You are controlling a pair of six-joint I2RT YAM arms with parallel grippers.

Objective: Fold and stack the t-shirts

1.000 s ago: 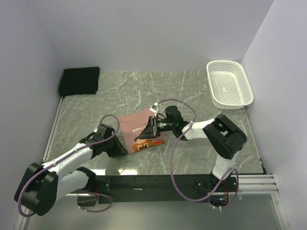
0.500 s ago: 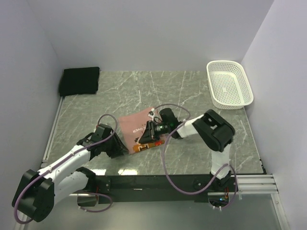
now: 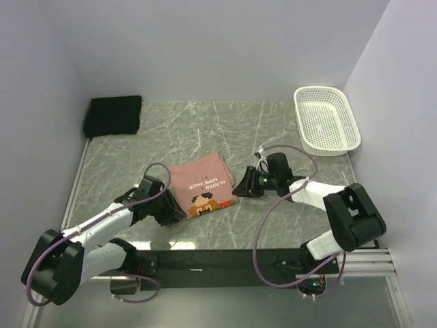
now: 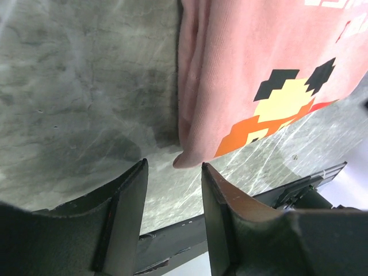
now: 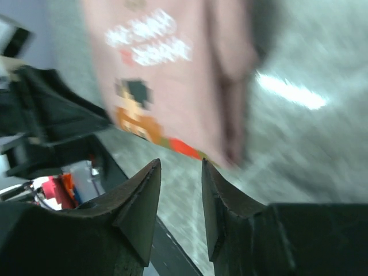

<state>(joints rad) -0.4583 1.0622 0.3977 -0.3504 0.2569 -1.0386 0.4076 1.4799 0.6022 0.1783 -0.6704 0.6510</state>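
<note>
The salmon-pink t-shirt (image 3: 203, 184) lies folded on the marble table, print and text facing up. It also shows in the left wrist view (image 4: 247, 75) and, blurred, in the right wrist view (image 5: 172, 75). The black folded t-shirt (image 3: 114, 115) lies at the far left corner. My left gripper (image 3: 175, 212) is open and empty just off the pink shirt's near left corner. My right gripper (image 3: 240, 184) is open and empty just right of the shirt's right edge.
A white plastic mesh basket (image 3: 326, 120) stands at the far right corner. The table's dark front rail (image 3: 225, 260) runs along the near edge. Purple cables loop over both arms.
My right gripper was over the pink shirt; it has let go and drawn back to the right. The shirt now lies flat with the print fully showing. The left arm has barely moved.
</note>
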